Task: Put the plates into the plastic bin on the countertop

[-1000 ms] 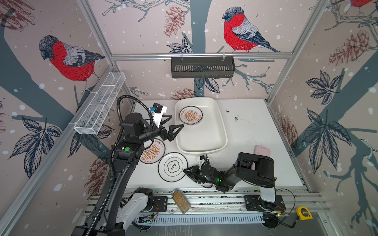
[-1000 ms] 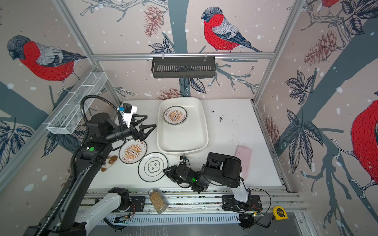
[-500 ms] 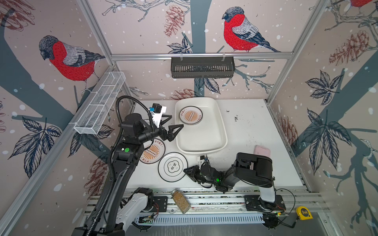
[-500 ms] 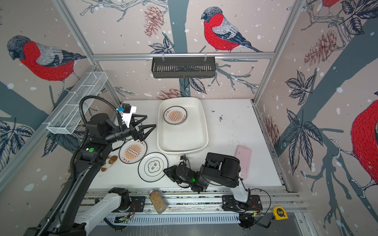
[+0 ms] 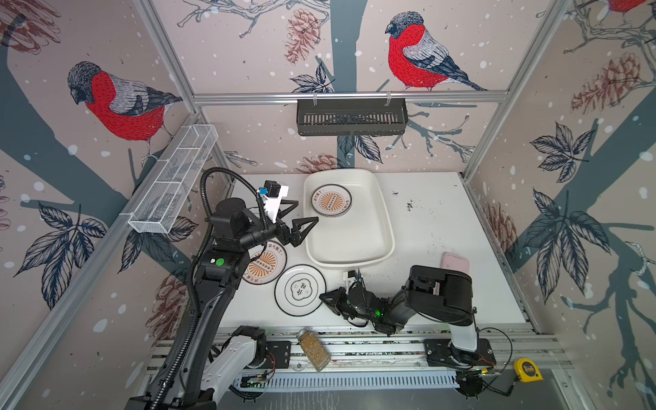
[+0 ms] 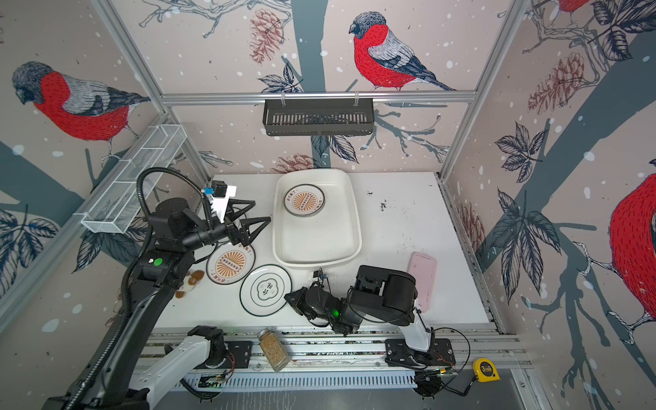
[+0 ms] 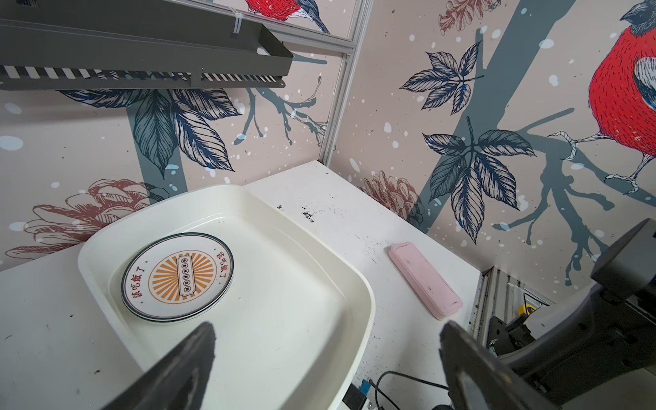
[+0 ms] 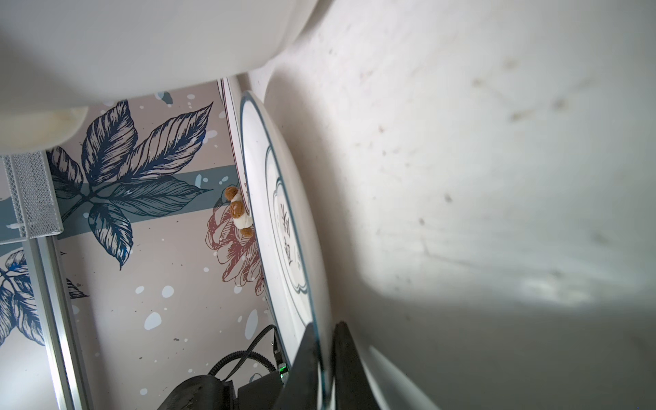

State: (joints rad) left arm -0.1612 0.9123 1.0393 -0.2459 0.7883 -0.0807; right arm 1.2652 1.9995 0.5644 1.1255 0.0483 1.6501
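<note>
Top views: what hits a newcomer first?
The red-breasted birds on the walls. Then the right claw pinching the rim of the black-rimmed plate at the front of the countertop, and the left claw wide open by the bin, which holds stacked sunburst plates.

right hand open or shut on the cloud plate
Shut on the cloud plate: in the right wrist view the right hand's two black fingers sit on either side of its thin black rim, pinching it.
</note>
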